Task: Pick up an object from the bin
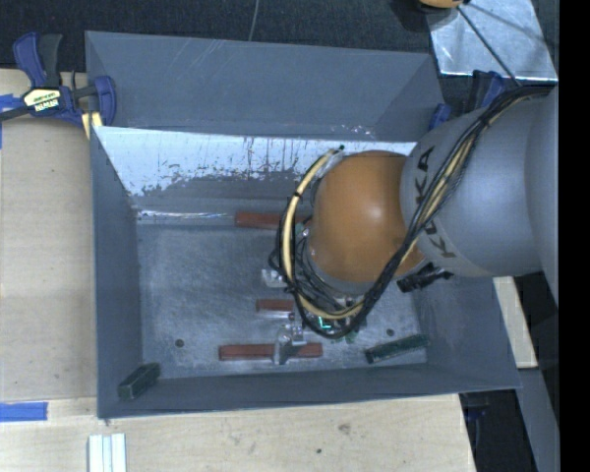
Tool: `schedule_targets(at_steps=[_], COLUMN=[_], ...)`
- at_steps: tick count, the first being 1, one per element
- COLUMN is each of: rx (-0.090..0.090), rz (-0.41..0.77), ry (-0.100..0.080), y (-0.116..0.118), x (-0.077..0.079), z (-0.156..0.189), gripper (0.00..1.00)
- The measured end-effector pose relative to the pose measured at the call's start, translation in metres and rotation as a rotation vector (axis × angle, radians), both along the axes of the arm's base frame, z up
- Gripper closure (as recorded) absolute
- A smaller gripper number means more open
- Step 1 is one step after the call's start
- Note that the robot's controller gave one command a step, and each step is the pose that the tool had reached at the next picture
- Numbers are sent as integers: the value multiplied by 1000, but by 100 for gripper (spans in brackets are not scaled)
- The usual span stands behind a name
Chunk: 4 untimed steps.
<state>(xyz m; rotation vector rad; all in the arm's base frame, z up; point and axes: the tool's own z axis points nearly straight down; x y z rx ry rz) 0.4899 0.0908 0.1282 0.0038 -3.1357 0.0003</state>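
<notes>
Gripper low in the bin now, hanging under the arm's orange cover and its loop of cables, right over the right-hand part of a flat reddish-brown bar that lies along the front of the floor. Whether it is spread or closed I cannot tell, since the tip overlaps the bar and any gap is lost against it. That bar looks like the one to go for. The job, as I judge it, is to straddle its narrow width, come square to its long edges, and close only once the tips are down at floor level. A thin flat strip on scuffed metal gives little to bite on and may skid or tip. A second brown bar lies just behind, near enough to get nudged. A third brown bar sits well apart against the back wall. Off to the right there's a dark green strip, slim and tilted, and in the front-left corner a small dark block. The floor is dull, speckled grey, and the walls are smooth and sloped.
</notes>
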Motion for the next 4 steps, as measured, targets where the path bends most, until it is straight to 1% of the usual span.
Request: schedule_targets(at_steps=[1,2,3,4], rx=[1,8,8,1], rz=[-2,150,149,177], ry=[-8,-63,-62,-8], y=[0,1,1,21], x=[2,10,10,17], z=[4,-46,-46,73], gripper=[0,100,100,100])
